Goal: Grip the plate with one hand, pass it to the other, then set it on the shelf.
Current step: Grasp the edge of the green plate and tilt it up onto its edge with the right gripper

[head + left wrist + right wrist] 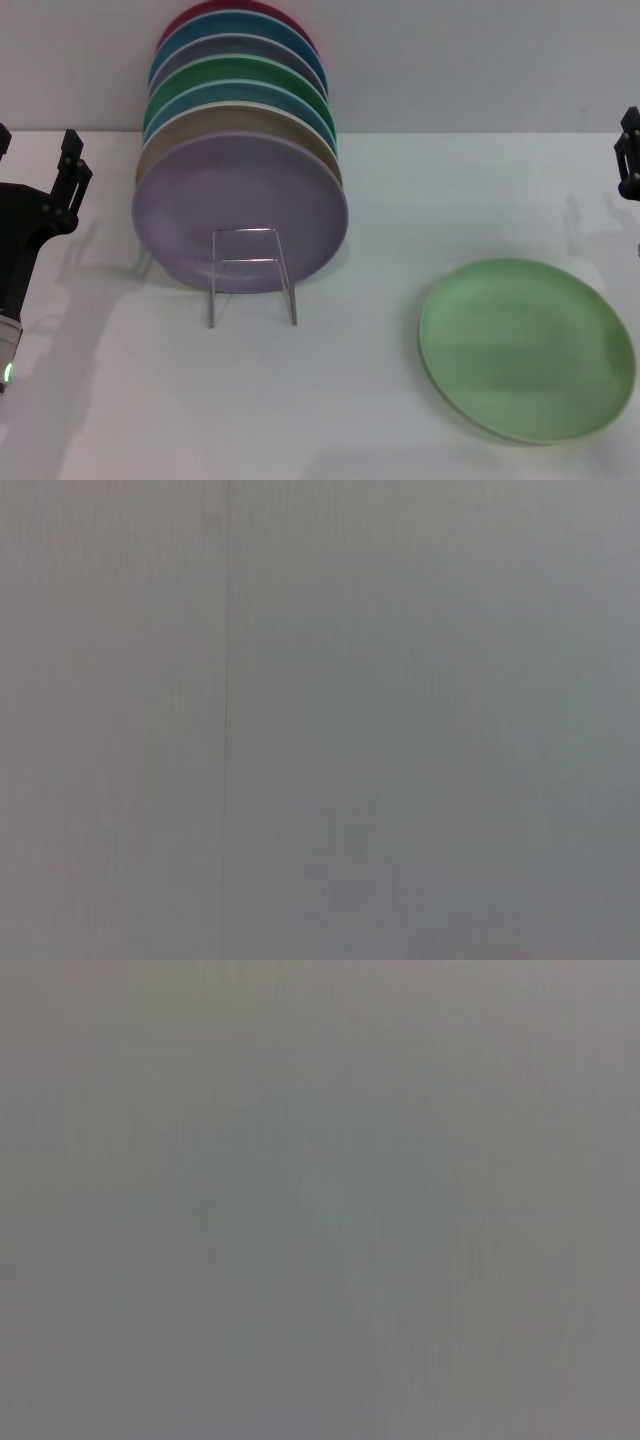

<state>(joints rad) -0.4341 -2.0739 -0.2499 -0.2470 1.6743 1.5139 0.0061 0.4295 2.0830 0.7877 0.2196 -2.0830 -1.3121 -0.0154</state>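
Nothing gripped yet: mint-green plate (527,348) flat on white table (330,400), robot's right side, well apart from wire rack (252,275). Left gripper (38,170) parked wide open; right gripper (629,155) at edge, finger state unclear. Next: right gripper reaches plate rim.

We count one pale mint green plate (527,348) lying flat on the white table (330,410). One wire shelf (251,272) stands there, and in it we count seven upright plates: from the front a lilac plate (240,205), a tan one, a teal one, a darker green plate (240,70), a grey-lilac one, a blue one and a red one at the back. We see two grippers: the left gripper (40,165) and the right gripper (629,155).
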